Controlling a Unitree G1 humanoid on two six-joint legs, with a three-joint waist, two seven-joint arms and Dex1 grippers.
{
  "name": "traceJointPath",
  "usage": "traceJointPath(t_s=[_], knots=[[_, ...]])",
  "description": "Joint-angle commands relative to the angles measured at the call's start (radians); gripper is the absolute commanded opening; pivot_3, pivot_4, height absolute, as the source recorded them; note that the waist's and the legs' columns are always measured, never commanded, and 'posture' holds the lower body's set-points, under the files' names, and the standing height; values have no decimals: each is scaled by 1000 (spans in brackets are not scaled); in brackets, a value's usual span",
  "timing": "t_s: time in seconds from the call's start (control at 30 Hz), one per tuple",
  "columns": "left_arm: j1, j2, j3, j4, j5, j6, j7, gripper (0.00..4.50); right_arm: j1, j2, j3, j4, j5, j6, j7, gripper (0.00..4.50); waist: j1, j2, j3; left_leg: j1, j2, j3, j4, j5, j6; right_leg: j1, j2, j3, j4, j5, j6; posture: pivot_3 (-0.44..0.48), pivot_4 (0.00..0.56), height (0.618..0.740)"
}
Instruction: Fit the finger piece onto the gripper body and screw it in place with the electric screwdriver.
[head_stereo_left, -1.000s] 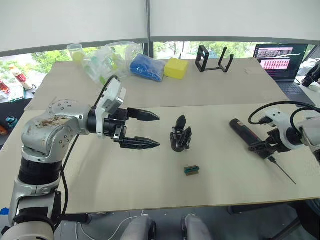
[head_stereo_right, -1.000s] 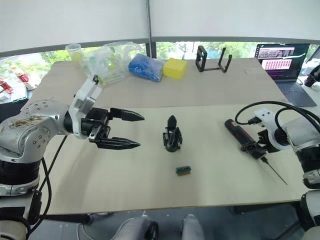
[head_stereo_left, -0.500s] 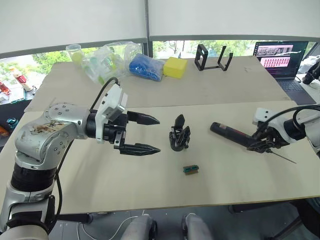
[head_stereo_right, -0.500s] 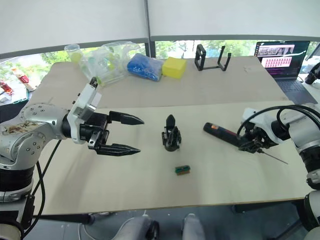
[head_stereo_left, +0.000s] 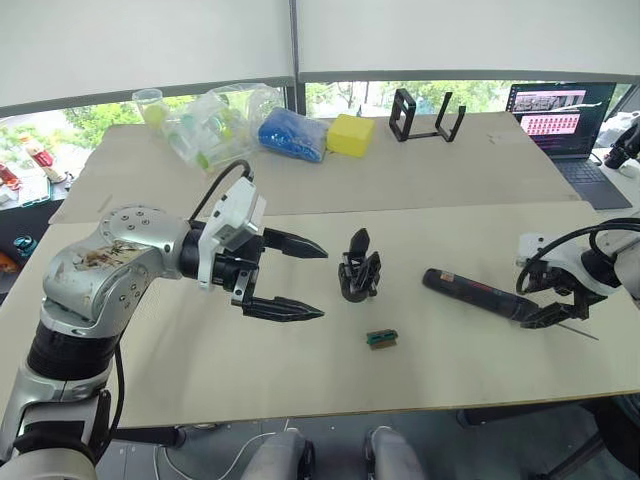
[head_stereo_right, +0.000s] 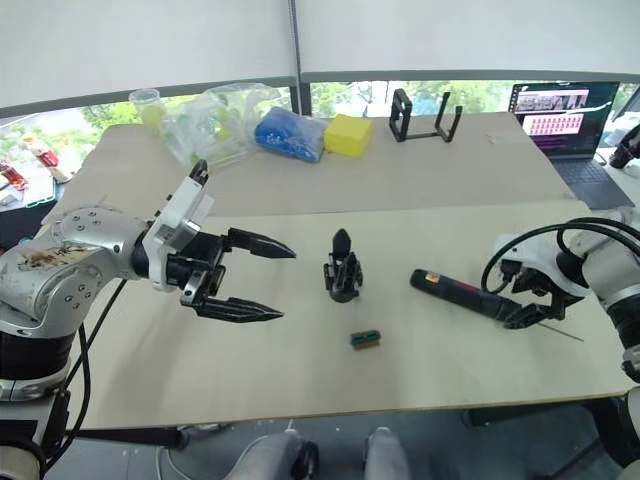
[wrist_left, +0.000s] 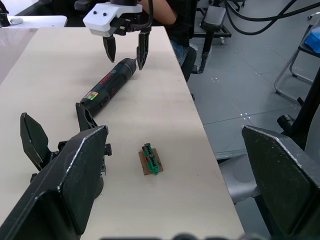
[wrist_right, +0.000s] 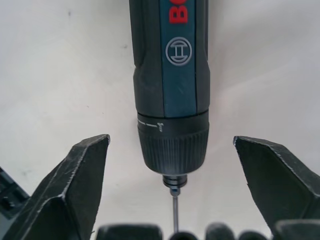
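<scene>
So the gripper body (head_stereo_left: 360, 279) is standing upright in the middle of the desk (head_stereo_left: 450, 180), with two pointed fingers sticking up. I honestly can't pick out the loose finger piece, so I won't guess whether it's on yet. The electric screwdriver (head_stereo_left: 478, 294) is lying flat on the desk off to the right of the body, well apart from it, bit pointing away. My right pincer (head_stereo_left: 556, 310) sits right at the bit end, spread wide on either side of the collar and gripping nothing. My left pincer (head_stereo_left: 297, 281) hovers just beside the body, also spread wide and empty. There's a tiny green-and-tan block (head_stereo_left: 382, 340) near the front of the body. Looks like I'm at the grab-the-screwdriver step: next I'd need to clamp onto the barrel squarely.
</scene>
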Motion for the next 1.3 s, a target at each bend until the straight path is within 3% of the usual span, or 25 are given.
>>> traceJointPath(t_s=[0.03,0.23,0.5,0.67,0.77,0.83,0.97,1.03,1.17,1.3], knots=[[-22,8,1,-6,3,-23,-6,4500,-31,33,15,37,-45,3,-13,4461,0,0,0,0,0,0,0,0,0,0,0,0,0,0,0,0,150,740],[-23,6,-5,-5,6,-31,-2,4500,-60,112,34,120,-77,18,-26,4461,-1,-2,1,1,0,0,0,0,0,0,0,0,0,0,0,0,150,740],[-9,14,1,-9,7,-34,2,4500,-87,127,47,191,-132,-119,-26,1923,-3,-2,1,2,0,0,0,0,0,1,0,-1,0,0,0,0,150,740],[-5,12,-4,-2,5,-28,0,4500,-75,99,-5,164,-54,-179,39,1915,-2,-3,1,3,0,0,0,0,0,2,0,-1,0,0,0,0,150,740],[26,8,-21,-4,-16,-1,-9,4500,-64,93,-94,107,35,-172,56,1915,-3,-2,2,2,0,0,0,0,0,1,0,0,1,0,0,0,150,740],[56,3,-58,-2,17,-32,-23,4500,-65,113,-222,69,138,-104,-20,1915,-4,1,4,1,0,0,-1,0,-1,0,0,0,1,0,0,0,150,740],[91,-12,-84,19,36,-46,-16,4500,56,114,-483,-149,341,94,-114,1915,0,3,6,0,0,0,-1,0,-1,-2,-1,1,2,0,0,0,150,740],[111,-4,-93,26,49,-65,-30,4500,180,134,-642,-347,440,206,-177,1915,13,3,6,0,1,-3,-1,1,-1,-1,-1,2,2,0,0,0,150,740],[147,-32,-106,57,90,-120,-6,4500,380,315,-960,-780,665,421,-393,1915,21,3,6,-2,1,-6,-1,1,-1,0,-2,3,3,0,0,0,150,740],[171,-79,-120,92,127,-155,23,4500,509,569,-1116,-1095,842,473,-640,1915,27,3,6,-2,0,-5,0,1,-1,0,-2,5,3,0,0,0,150,740]])
